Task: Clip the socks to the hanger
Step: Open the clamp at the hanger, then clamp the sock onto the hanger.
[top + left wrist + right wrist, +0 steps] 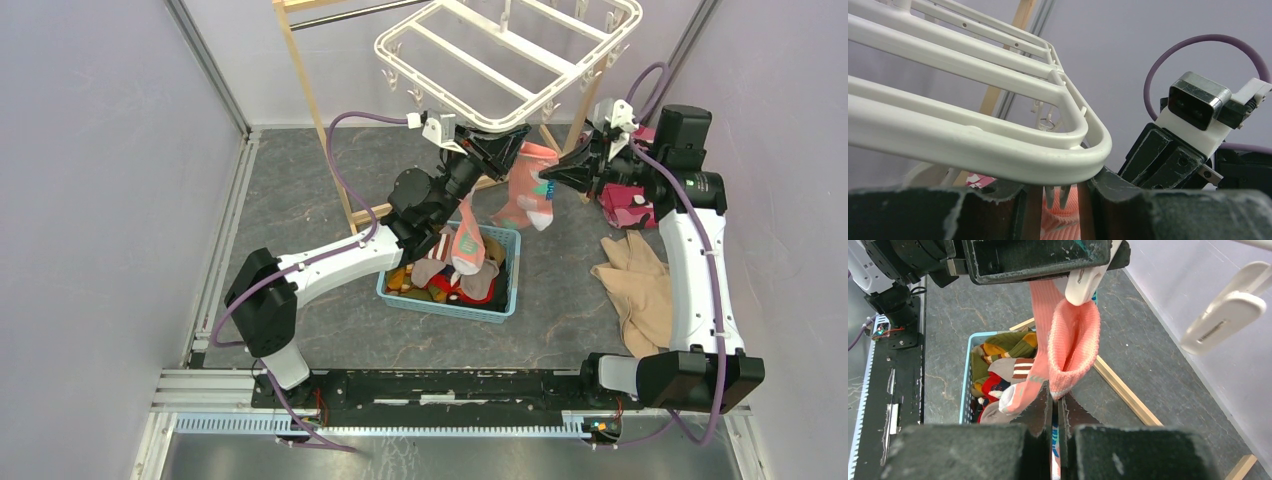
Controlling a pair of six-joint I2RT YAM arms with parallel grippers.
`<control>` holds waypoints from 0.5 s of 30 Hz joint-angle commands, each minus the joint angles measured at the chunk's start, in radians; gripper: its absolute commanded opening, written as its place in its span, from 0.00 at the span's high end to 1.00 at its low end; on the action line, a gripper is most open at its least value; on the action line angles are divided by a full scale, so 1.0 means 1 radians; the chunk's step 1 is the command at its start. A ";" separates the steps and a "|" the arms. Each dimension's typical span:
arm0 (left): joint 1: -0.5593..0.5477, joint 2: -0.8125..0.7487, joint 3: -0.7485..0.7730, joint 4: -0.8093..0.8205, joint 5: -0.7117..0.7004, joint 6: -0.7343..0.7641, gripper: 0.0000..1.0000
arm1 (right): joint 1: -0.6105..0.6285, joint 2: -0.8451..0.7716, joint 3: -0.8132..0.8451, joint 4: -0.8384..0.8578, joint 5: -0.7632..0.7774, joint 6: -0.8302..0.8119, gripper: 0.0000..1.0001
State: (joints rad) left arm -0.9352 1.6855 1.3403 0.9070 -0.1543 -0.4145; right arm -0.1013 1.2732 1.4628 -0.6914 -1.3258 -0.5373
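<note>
Sock (1073,340) of ribbed knit, plastic clip (1085,280)

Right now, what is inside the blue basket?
In the basket: a grey-brown sock with a striped cuff, a red sock, olive-and-mustard cloth. The left arm covers its far left corner; lower layers are buried.

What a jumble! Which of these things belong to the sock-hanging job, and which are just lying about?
Job: pink sock, white hanger, clip, basket of socks.
Lying about: tan garment, pink patterned cloth.
</note>
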 commanded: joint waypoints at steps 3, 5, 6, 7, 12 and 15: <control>0.015 -0.045 0.002 0.049 -0.008 -0.049 0.81 | -0.006 0.007 0.063 -0.139 0.009 -0.162 1.00; 0.015 -0.045 0.003 0.049 -0.007 -0.047 0.81 | -0.006 0.011 0.085 -0.236 0.011 -0.260 1.00; 0.016 -0.046 0.002 0.048 -0.007 -0.047 0.81 | -0.006 0.010 0.090 -0.261 0.013 -0.284 1.00; 0.016 -0.046 0.003 0.047 -0.007 -0.047 0.81 | -0.006 0.008 0.097 -0.287 0.018 -0.310 1.00; 0.019 -0.041 0.003 0.047 -0.003 -0.052 0.81 | -0.011 0.008 0.113 -0.302 0.023 -0.313 1.00; 0.018 -0.043 0.002 0.047 -0.001 -0.052 0.81 | -0.017 0.009 0.111 -0.245 0.008 -0.255 1.00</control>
State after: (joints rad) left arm -0.9257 1.6855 1.3396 0.9073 -0.1532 -0.4305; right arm -0.1081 1.2839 1.5330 -0.9600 -1.3006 -0.8051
